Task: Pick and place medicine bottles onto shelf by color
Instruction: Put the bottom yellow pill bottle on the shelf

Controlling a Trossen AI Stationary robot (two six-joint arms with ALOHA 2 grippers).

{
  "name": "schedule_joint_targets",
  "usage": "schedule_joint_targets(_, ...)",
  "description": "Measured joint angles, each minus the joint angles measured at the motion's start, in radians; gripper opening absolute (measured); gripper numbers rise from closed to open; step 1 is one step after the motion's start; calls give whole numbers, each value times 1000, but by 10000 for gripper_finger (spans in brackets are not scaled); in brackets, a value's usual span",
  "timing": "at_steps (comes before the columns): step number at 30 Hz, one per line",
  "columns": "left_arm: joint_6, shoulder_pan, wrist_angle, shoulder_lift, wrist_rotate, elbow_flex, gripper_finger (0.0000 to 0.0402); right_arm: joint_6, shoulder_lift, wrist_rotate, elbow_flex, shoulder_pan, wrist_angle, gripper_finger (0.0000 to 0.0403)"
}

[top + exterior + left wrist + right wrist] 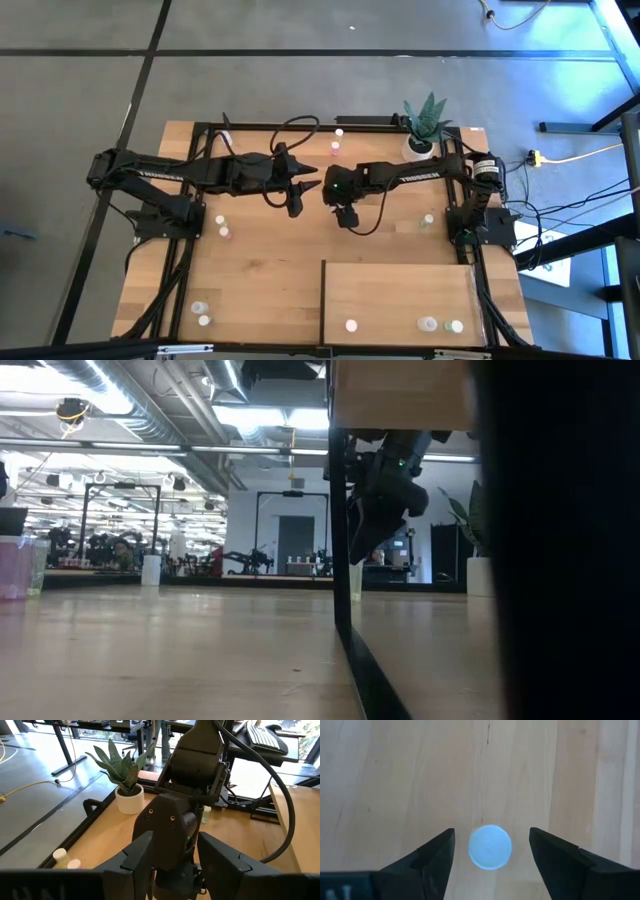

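While the left pincer (303,186) hovered partly spread and empty over the counter's (260,270) middle, the right pincer (490,851) pointed straight down just beside it, fingers spread wide on either side of a round white-capped medicine bottle (490,847) standing on the counter, not touching it.
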Motion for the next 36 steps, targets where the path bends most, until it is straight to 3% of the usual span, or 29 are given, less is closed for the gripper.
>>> schedule_joint_targets(26, 0, 0, -1, 0, 0, 0, 147, 13, 0, -8, 0, 0, -6, 130)
schedule_joint_targets(36, 0, 0, -3, 0, 0, 0, 147, 118, 0, -29, 2, 1, -10, 128)
